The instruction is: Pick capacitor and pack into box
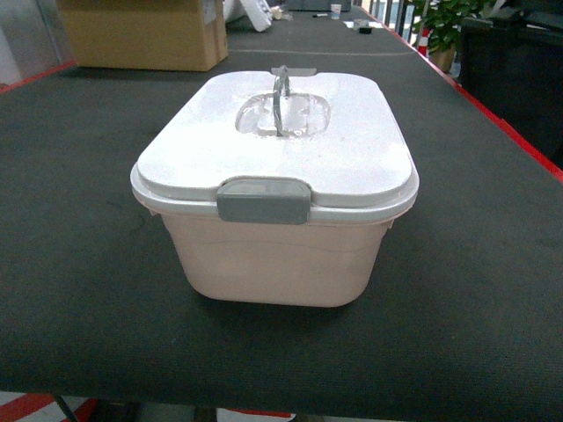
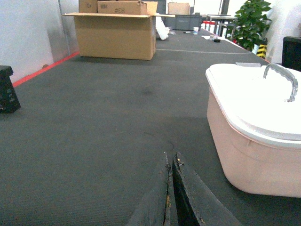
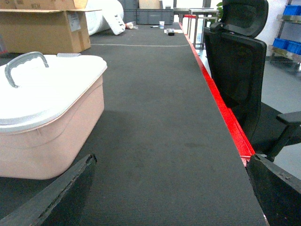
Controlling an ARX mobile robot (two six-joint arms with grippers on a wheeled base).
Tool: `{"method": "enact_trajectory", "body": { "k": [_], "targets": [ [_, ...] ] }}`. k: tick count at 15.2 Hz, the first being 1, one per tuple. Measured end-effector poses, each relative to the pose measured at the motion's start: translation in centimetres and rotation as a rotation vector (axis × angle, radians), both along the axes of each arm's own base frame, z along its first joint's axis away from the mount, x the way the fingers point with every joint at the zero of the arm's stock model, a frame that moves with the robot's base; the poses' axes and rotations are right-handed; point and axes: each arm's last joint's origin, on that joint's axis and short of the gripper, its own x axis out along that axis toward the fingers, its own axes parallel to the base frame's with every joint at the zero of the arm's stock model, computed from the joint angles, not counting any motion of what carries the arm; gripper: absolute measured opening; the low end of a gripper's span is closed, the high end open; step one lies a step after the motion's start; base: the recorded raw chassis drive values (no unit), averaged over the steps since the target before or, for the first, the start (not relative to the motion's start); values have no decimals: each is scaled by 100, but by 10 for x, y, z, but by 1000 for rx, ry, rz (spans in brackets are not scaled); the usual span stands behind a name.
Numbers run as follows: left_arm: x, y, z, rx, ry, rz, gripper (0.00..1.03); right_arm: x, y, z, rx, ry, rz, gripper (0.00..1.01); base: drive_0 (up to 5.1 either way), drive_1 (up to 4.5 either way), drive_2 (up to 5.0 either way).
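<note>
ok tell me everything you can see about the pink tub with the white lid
The box is a pale pinkish-cream plastic tub, rounded rectangular, standing upright on the dark table mat. Its white lid sits closed on the thick rim, with a grey latch at the near edge and a grey loop handle standing up from a recess. Neither gripper touches it.

light: bright, even, overhead | glare: white lid washed out | shadow: soft under box | focus: wrist views slightly soft
</note>
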Motion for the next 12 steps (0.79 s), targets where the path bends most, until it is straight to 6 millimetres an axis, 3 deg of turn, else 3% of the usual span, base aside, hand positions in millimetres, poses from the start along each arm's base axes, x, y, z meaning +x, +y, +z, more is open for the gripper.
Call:
{"method": "enact_trajectory", "body": {
  "k": [12],
  "targets": [
    [-17, 0, -4, 0, 13, 1, 4, 0, 0, 0, 0, 1, 0, 98, 0, 0, 0]
  ]
}}
